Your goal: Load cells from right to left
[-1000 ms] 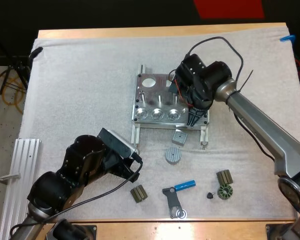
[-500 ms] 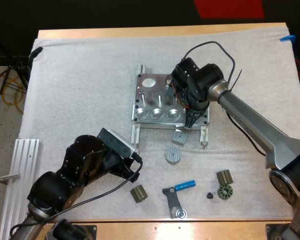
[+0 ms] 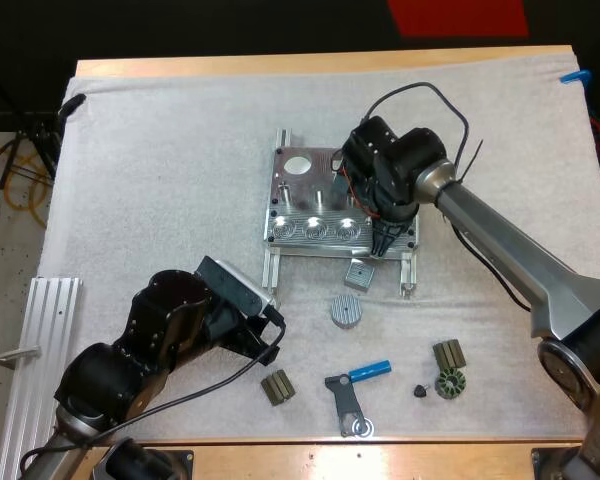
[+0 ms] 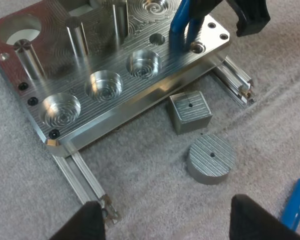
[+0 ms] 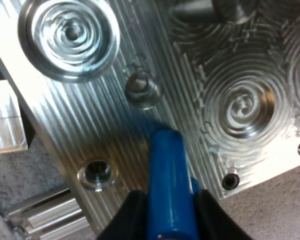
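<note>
The metal fixture (image 3: 325, 205) lies mid-mat, with three round pockets (image 4: 102, 85) along its front. My right gripper (image 3: 384, 238) stands over the fixture's front right corner, shut on a blue cylinder (image 5: 169, 180). The cylinder's tip rests on the plate between a small pin hole (image 5: 142, 89) and a screw hole (image 5: 96, 173). The left wrist view shows that blue cylinder (image 4: 180, 25) standing at the same corner. My left gripper (image 3: 265, 335) hangs open over bare mat in front of the fixture, its fingers (image 4: 90, 225) wide apart. A second blue cylinder (image 3: 370, 369) lies on the mat.
A square metal block (image 3: 359, 273) and a round metal disc (image 3: 346, 310) lie just in front of the fixture. Dark parts (image 3: 276, 387) (image 3: 448, 353), a small gear (image 3: 450, 383) and a grey bracket (image 3: 348, 405) sit near the front edge. An aluminium rail (image 3: 40, 350) lies at the left.
One second ago my right gripper was a little farther right; it has shifted left over the fixture's corner with the blue cylinder and has held there since. The left arm has not moved.
</note>
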Robot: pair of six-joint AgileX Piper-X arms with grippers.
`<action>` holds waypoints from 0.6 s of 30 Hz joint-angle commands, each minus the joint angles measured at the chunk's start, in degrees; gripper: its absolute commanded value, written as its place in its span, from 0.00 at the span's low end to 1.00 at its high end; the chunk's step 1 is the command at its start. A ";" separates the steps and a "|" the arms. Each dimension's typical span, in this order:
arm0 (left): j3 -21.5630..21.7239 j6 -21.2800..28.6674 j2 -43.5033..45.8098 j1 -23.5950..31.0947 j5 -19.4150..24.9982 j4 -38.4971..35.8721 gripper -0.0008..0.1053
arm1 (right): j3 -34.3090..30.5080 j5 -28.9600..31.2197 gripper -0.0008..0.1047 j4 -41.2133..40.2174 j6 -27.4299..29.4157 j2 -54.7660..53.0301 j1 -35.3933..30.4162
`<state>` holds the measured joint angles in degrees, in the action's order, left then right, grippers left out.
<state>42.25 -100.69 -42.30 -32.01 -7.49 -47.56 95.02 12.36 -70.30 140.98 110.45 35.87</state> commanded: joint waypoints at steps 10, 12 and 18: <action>0.58 -0.64 0.38 -0.03 -0.03 0.32 0.51 | 0.47 1.16 0.01 -1.29 0.67 0.97 -0.35; 0.58 -0.64 0.38 -0.03 -0.03 0.32 0.51 | 0.47 1.43 0.01 -1.27 0.67 1.85 -0.35; 0.58 -0.64 0.38 -0.03 -0.03 0.22 0.51 | 0.47 3.94 0.01 0.57 0.67 2.29 -0.24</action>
<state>42.25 -100.69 -42.30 -32.01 -7.52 -47.56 95.69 14.25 -70.60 141.33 111.86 36.14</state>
